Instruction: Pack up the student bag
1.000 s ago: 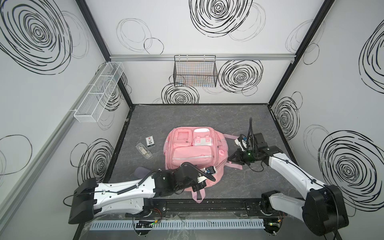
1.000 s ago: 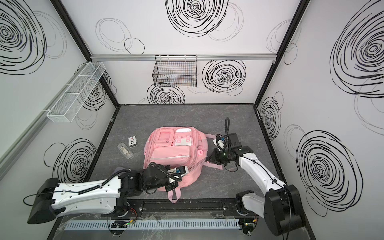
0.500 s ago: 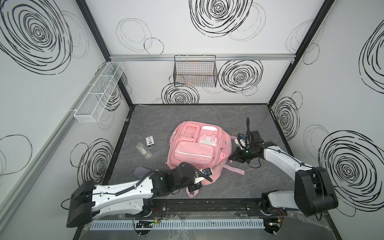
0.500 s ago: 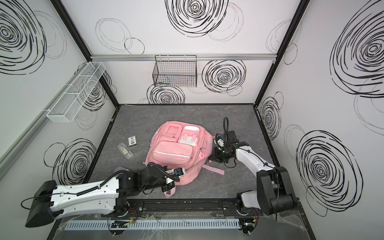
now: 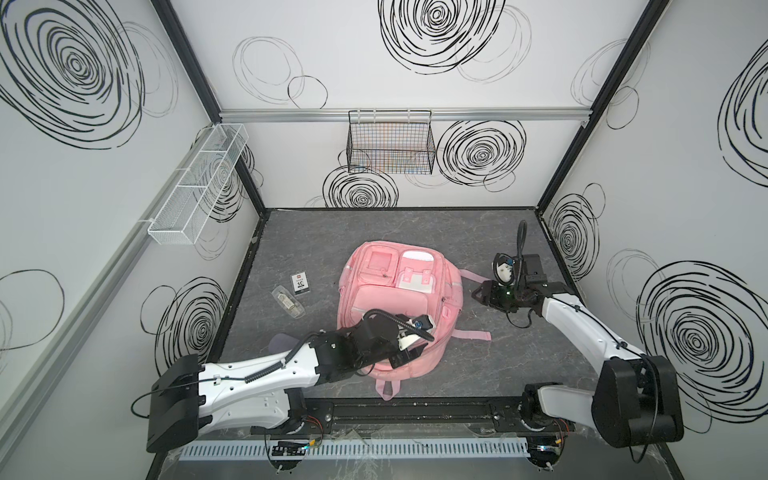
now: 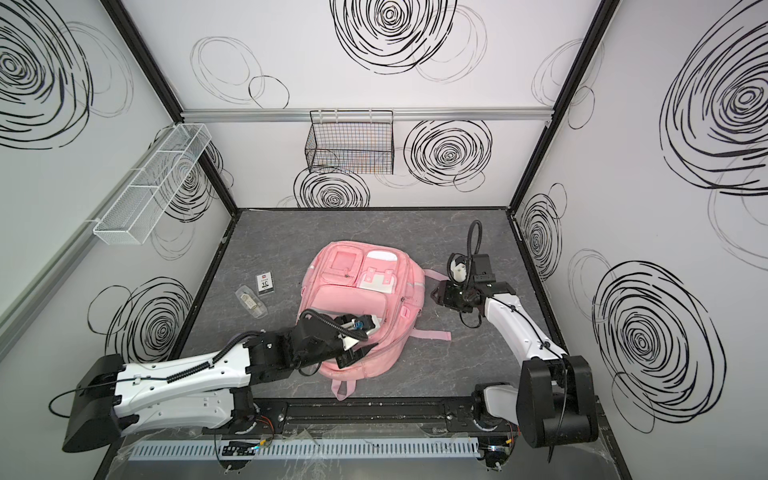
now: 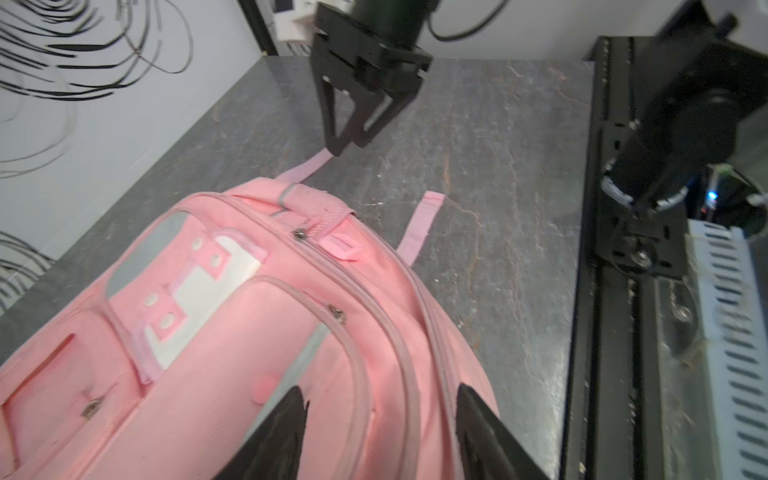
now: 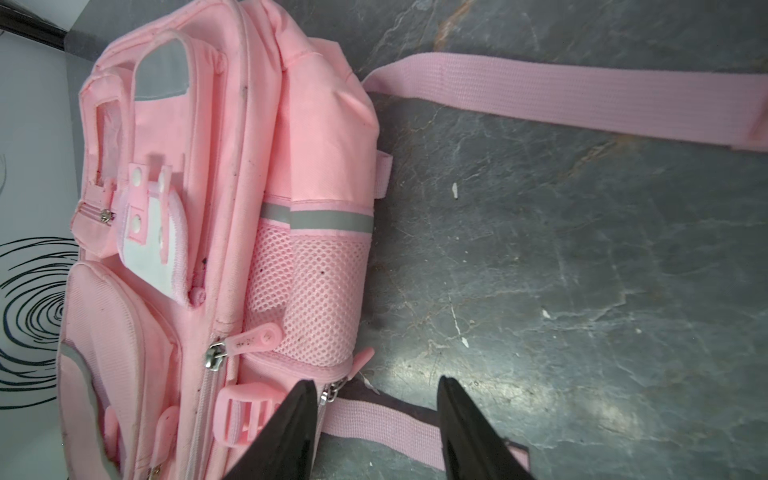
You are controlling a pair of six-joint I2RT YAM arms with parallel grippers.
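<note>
Lying face-up around the middle of the grey table (image 5: pixel 316 232), the student bag (image 5: pixel 395 307) is pointing its clear window pocket (image 5: pixel 380 264) and white flap (image 5: pixel 415 282) toward the back wall and its small loop (image 5: pixel 386 388) toward the arms' rail, its long axis running roughly front to back. The zips I can see are sitting closed, and the mesh side pocket (image 8: pixel 324 291) is lying flat. Left of the bag, a clear pouch (image 5: pixel 286 301) is holding something pale I cannot make out, just beside a small card (image 5: pixel 300 282). A black wire basket (image 5: pixel 390 141) is hanging on the back wall and a white mesh tray (image 5: pixel 195 191) on the left wall. The left gripper (image 7: pixel 380 395) is hovering over the bag's near end, jaws spread and gripping nothing. The right gripper (image 8: pixel 374 386) is standing spread over a pink strap (image 8: pixel 374 419) at the bag's right side, holding nothing.
</note>
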